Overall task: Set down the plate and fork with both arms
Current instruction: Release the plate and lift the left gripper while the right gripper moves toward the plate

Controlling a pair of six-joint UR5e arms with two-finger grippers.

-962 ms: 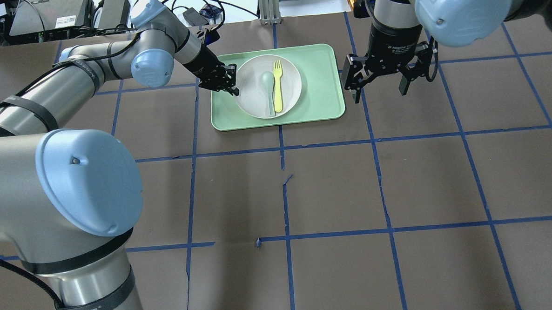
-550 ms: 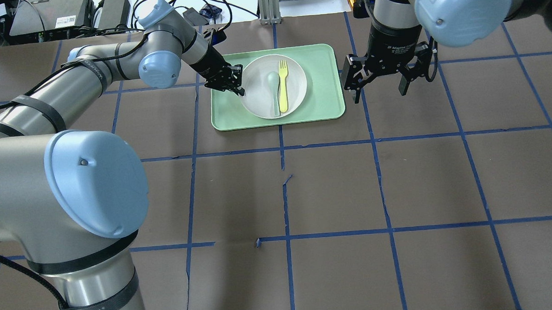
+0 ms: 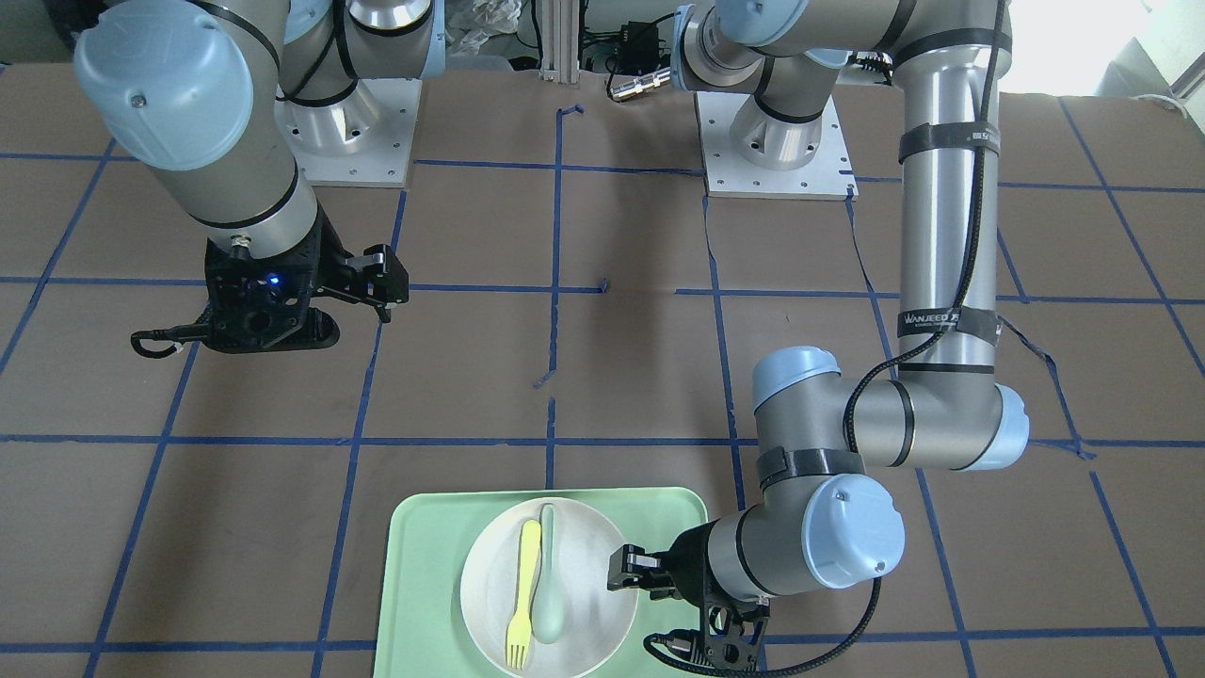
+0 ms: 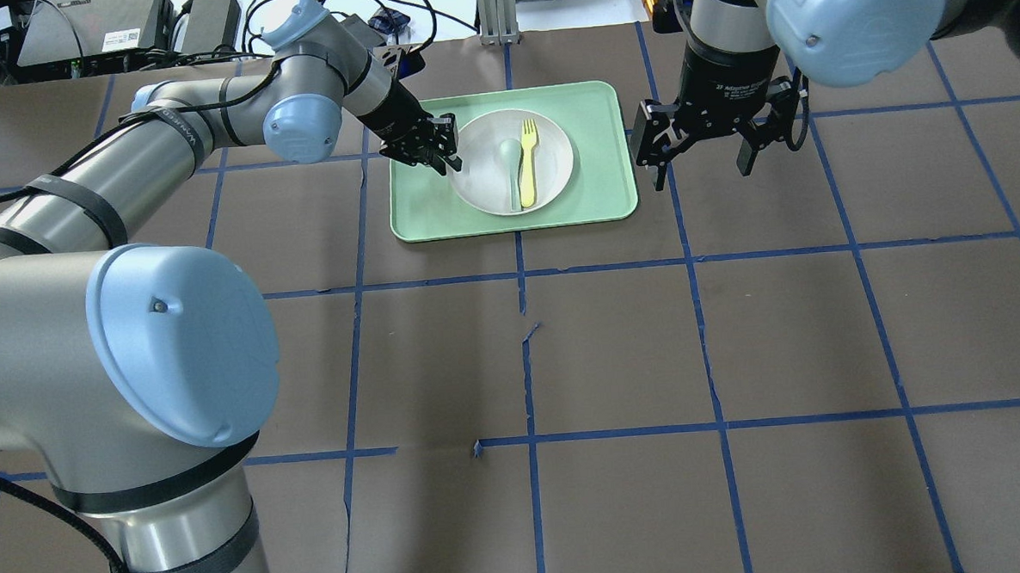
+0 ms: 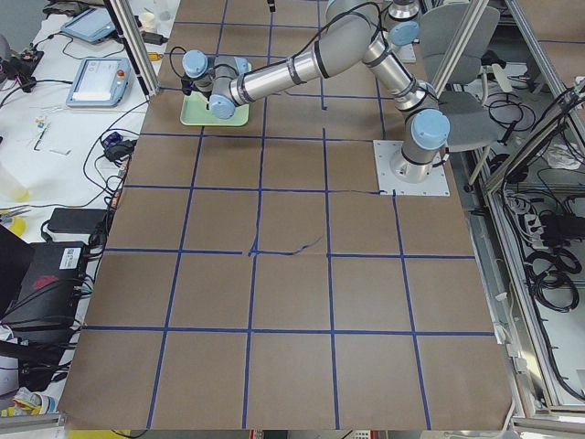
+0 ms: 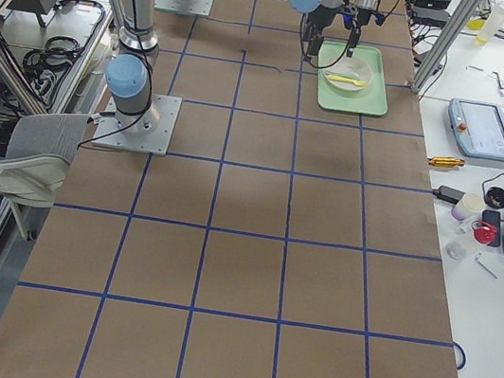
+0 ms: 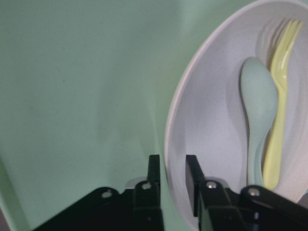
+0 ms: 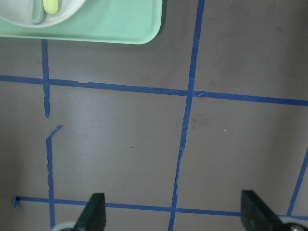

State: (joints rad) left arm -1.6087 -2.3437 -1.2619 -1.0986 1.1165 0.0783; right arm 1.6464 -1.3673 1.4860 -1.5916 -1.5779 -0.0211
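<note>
The white plate (image 4: 549,157) lies on the mint-green tray (image 4: 600,145), with the pale-yellow fork (image 4: 528,162) inside it. My left gripper (image 4: 450,162) is opening at the plate's left rim. In the left wrist view (image 7: 168,179) its two fingers stand on either side of the rim of the plate (image 7: 207,125), with the fork (image 7: 281,96) beyond. In the front view the left gripper (image 3: 623,574) meets the plate (image 3: 598,589) on its right side, and the fork (image 3: 523,593) lies left of centre. My right gripper (image 4: 701,173) hangs open and empty above the table, right of the tray.
A pale grey-green spoon (image 4: 511,164) lies in the plate beside the fork. The brown table cover carries a grid of blue tape lines (image 4: 526,355). The right wrist view shows the tray's corner (image 8: 110,29) and bare cover below. Cables and devices sit past the far edge.
My left gripper has moved right, and the plate with fork and spoon has shifted right on the tray with it. The right arm has not moved.
</note>
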